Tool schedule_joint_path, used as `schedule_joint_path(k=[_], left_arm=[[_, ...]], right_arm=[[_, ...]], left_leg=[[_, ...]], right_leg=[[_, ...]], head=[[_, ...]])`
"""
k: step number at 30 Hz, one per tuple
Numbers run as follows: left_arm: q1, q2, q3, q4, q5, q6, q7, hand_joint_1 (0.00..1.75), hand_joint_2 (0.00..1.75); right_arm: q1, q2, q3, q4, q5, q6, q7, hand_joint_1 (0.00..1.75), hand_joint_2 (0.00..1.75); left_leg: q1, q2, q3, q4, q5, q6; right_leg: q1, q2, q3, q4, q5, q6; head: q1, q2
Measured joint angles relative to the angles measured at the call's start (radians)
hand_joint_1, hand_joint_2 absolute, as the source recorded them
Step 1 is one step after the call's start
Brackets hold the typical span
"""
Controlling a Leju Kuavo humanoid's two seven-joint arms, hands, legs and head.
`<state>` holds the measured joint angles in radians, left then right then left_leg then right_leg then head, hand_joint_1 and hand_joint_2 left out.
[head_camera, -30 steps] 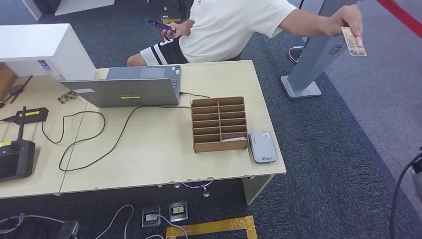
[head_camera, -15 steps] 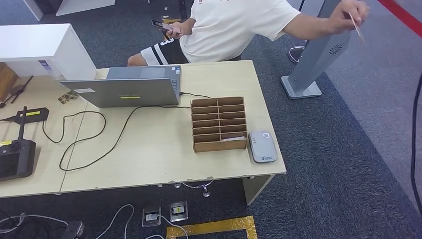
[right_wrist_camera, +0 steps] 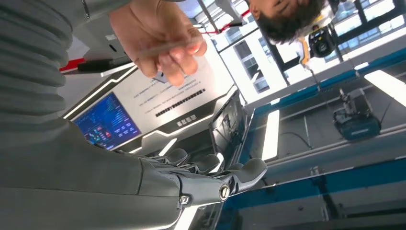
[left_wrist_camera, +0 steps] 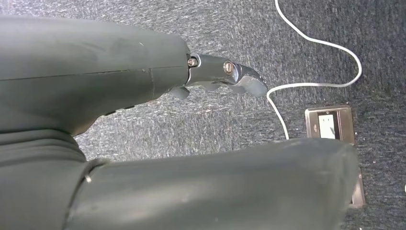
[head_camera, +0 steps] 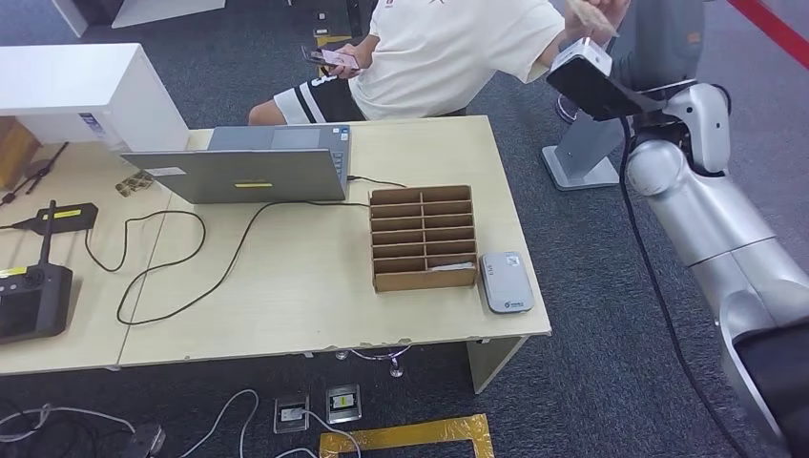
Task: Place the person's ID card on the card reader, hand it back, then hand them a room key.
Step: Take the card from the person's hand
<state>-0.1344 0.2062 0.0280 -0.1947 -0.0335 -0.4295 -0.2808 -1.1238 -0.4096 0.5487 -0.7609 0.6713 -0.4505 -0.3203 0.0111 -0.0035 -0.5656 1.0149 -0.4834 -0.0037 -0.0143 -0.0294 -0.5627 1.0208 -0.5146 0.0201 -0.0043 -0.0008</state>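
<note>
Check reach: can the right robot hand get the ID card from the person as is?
Probably yes. The right robot hand is raised, fingers apart and holding nothing, close beside the person's hand that pinches the ID card. Nothing sits between them.

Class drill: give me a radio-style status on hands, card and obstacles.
Right hand raised, fingers empty. Person's hand holds ID card edge-on. Card reader bare. Left hand hanging.

Matt pale wood-look table; brown wooden slotted rack; glossy grey plastic card reader; rough carpet.
</note>
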Motion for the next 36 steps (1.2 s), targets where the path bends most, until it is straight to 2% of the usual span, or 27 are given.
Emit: schedule_joint_path(k=[9,10,13,14,25,36], left_arm=[[0.001,0.000,-0.001,0.004,-0.010,0.000,0.003,0.00,0.00],[0.002,0.000,-0.002,0.004,-0.012,0.000,0.004,0.00,0.00],[0.002,0.000,-0.003,0.005,-0.012,0.000,0.011,0.00,0.00],[0.003,0.000,-0.003,0.006,-0.011,0.000,0.015,0.00,0.00],[0.004,-0.002,-0.007,0.009,-0.018,0.000,0.019,0.00,0.00],[0.006,-0.008,-0.012,0.009,-0.020,0.000,0.019,0.00,0.00]], right_arm=[[0.032,0.013,0.038,-0.004,0.023,0.006,0.039,0.00,1.75],[0.034,0.013,0.039,-0.004,0.025,0.008,0.042,0.12,1.75],[0.037,0.013,0.040,-0.005,0.028,0.018,0.047,1.40,1.75],[0.038,0.013,0.040,-0.005,0.028,0.024,0.049,1.72,1.75],[0.053,0.004,0.039,-0.043,0.026,0.113,0.075,1.75,1.75],[0.080,-0.005,0.039,-0.083,0.027,0.131,0.084,1.75,1.75]], left_leg=[[0.000,0.000,0.000,0.000,0.000,0.000],[0.000,0.000,0.000,0.000,0.000,0.000],[0.000,0.000,0.000,0.000,0.000,0.000],[0.000,0.001,0.000,0.000,0.000,0.000],[0.000,0.001,0.000,0.000,0.000,0.000],[0.000,0.001,0.000,0.000,0.000,0.000]], right_leg=[[0.000,0.001,-0.001,0.000,0.000,0.000],[0.000,0.001,-0.001,0.000,0.000,0.000],[0.000,0.001,-0.001,0.000,0.000,0.000],[0.000,0.001,-0.001,0.000,0.000,0.000],[0.000,0.002,-0.001,0.000,0.000,0.000],[0.000,0.002,-0.001,0.000,0.000,0.000]], head=[[0.000,0.000],[0.000,0.000],[0.000,0.000],[0.000,0.000],[0.000,0.000],[0.000,0.000]])
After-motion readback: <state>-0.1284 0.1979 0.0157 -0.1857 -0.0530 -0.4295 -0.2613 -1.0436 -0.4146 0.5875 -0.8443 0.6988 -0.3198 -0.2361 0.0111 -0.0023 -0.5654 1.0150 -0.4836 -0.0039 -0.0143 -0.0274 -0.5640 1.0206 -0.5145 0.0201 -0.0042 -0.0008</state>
